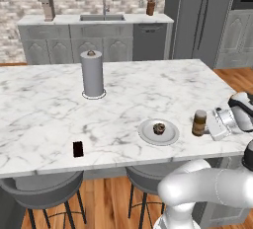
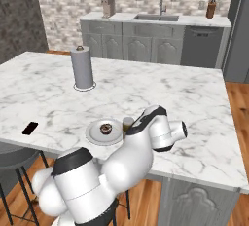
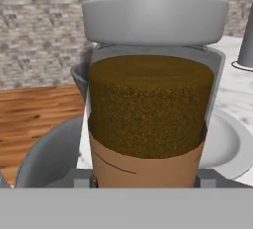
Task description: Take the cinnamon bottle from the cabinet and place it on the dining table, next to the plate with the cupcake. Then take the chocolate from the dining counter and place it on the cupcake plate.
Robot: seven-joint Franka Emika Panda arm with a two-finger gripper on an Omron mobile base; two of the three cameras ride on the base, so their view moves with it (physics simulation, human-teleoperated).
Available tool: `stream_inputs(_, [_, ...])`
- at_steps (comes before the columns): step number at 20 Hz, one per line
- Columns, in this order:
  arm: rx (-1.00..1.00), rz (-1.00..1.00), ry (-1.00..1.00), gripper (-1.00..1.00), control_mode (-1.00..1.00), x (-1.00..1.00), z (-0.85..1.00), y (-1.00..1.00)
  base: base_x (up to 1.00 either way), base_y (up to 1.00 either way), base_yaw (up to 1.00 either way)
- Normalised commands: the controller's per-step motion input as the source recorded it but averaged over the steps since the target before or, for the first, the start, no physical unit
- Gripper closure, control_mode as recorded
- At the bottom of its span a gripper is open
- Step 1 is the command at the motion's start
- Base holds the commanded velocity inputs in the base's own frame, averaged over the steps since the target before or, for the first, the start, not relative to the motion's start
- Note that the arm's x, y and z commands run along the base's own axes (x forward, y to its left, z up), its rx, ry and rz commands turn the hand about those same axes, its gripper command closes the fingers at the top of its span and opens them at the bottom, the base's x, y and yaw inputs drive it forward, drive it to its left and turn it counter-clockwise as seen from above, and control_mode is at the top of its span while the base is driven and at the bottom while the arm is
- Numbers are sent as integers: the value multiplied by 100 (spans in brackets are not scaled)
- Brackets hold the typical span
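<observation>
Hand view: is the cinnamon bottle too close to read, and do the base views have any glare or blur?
Hand view: the cinnamon bottle looms large but sharp, its base hidden behind the gripper, the plate partly hidden behind it. Left base view: even flat lighting, no glare on the marble table, only faint shadows. Right base view: equally crisp, though the arm covers most of the bottle.
</observation>
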Motion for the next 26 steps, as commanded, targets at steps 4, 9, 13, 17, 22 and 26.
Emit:
stream_inputs(4, [0,0,0,100,-100,25,-28,-6,0,0,0])
stream_inputs(9, [0,0,0,100,-100,28,-26,-3,0,0,0])
stream_inputs(13, [0,0,0,100,-100,27,-20,-5,0,0,0])
stream_inputs(17, [0,0,0,100,-100,25,-18,-6,0,0,0])
stream_inputs(22, [0,0,0,100,-100,23,-16,-8,0,0,0])
stream_inputs(26, [0,0,0,100,-100,20,-10,-8,0,0,0])
